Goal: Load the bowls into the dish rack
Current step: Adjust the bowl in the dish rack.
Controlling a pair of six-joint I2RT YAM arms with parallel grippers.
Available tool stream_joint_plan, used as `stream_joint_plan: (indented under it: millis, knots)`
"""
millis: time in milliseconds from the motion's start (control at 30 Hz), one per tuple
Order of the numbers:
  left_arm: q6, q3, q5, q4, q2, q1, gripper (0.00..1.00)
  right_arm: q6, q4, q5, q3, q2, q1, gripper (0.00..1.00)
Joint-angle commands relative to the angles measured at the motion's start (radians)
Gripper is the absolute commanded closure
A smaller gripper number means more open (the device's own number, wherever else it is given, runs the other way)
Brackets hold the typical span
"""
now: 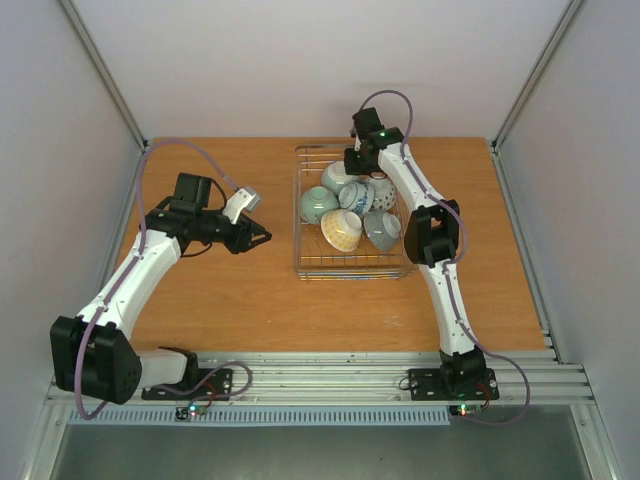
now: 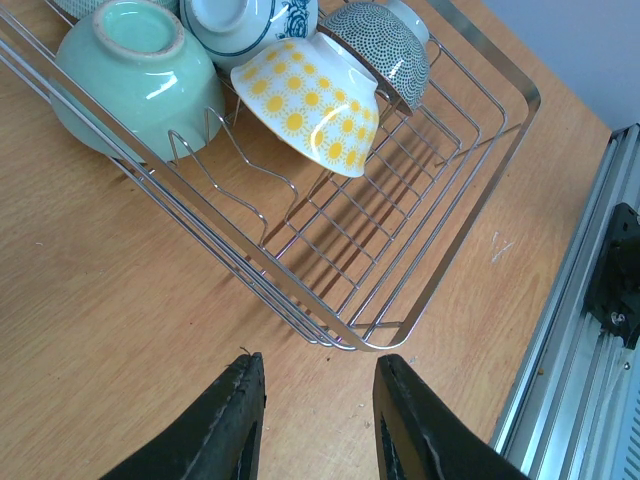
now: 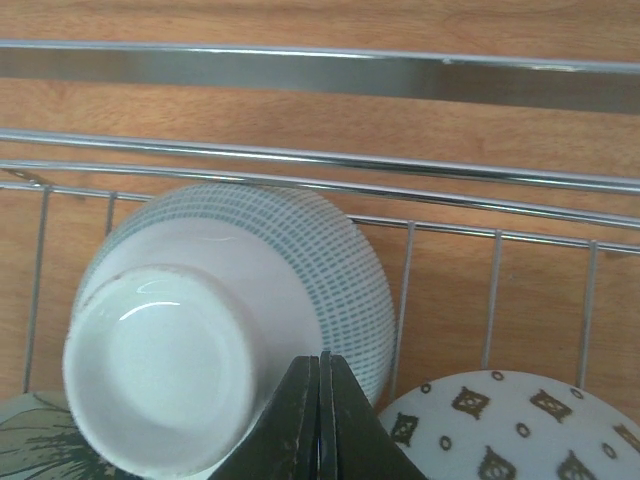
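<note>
The wire dish rack (image 1: 304, 268) stands mid-table with several bowls in it: a celadon green bowl (image 1: 318, 205), a cream-yellow patterned bowl (image 1: 342, 229), a grey dotted bowl (image 1: 382, 230) and white-and-blue bowls (image 1: 356, 196). My left gripper (image 1: 262, 238) is open and empty, just left of the rack; in the left wrist view (image 2: 315, 375) it faces the rack's near corner (image 2: 400, 335). My right gripper (image 1: 357, 160) hangs over the rack's far end. In the right wrist view it (image 3: 321, 360) is shut and empty, above an upturned white bowl with teal dashes (image 3: 220, 320).
A white bowl with brown marks (image 3: 510, 430) lies beside the dashed bowl. The rack's far rim wires (image 3: 320, 160) run across the right wrist view. Aluminium rails (image 1: 330, 365) border the table's near edge. White walls enclose the table on three sides.
</note>
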Motion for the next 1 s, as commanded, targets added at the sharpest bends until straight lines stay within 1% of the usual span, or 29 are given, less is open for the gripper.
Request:
stream_joint_plan:
  millis: [0, 333, 500, 533, 567, 667, 733, 767, 833, 967]
  knots:
    - [0.017, -0.011, -0.004, 0.022, -0.001, 0.008, 0.69, -0.019, -0.020, -0.057, 0.035, 0.010, 0.018, 0.98]
    - [0.024, -0.006, -0.009, 0.013, 0.001, 0.008, 0.69, -0.104, -0.020, -0.125, 0.032, 0.020, 0.079, 0.97]
    - [0.024, -0.006, -0.010, 0.012, -0.001, 0.008, 0.69, -0.142, -0.018, -0.149, 0.034, 0.028, 0.099, 0.95]
    - [0.024, -0.006, -0.009, 0.012, -0.002, 0.010, 0.69, -0.141, -0.020, -0.132, 0.034, 0.028, 0.101, 0.92]
    - [0.024, -0.006, -0.009, 0.012, -0.001, 0.009, 0.69, -0.138, -0.022, -0.100, 0.034, 0.028, 0.100, 0.87]
    - [0.025, -0.006, -0.008, 0.011, -0.003, 0.008, 0.69, -0.124, -0.030, 0.034, 0.029, 0.013, 0.097, 0.64]
    - [0.024, -0.006, -0.005, 0.011, -0.005, 0.010, 0.69, -0.103, -0.016, 0.105, -0.003, -0.027, 0.093, 0.55]
    - [0.024, -0.006, -0.004, 0.013, -0.003, 0.009, 0.69, -0.094, 0.006, 0.115, -0.040, -0.058, 0.093, 0.52]
    - [0.026, -0.008, -0.001, 0.012, -0.004, 0.008, 0.69, -0.082, 0.082, 0.111, -0.167, -0.136, 0.095, 0.49]
    - [0.027, -0.009, 0.003, 0.013, -0.004, 0.008, 0.69, -0.055, 0.213, 0.135, -0.376, -0.291, 0.098, 0.46]
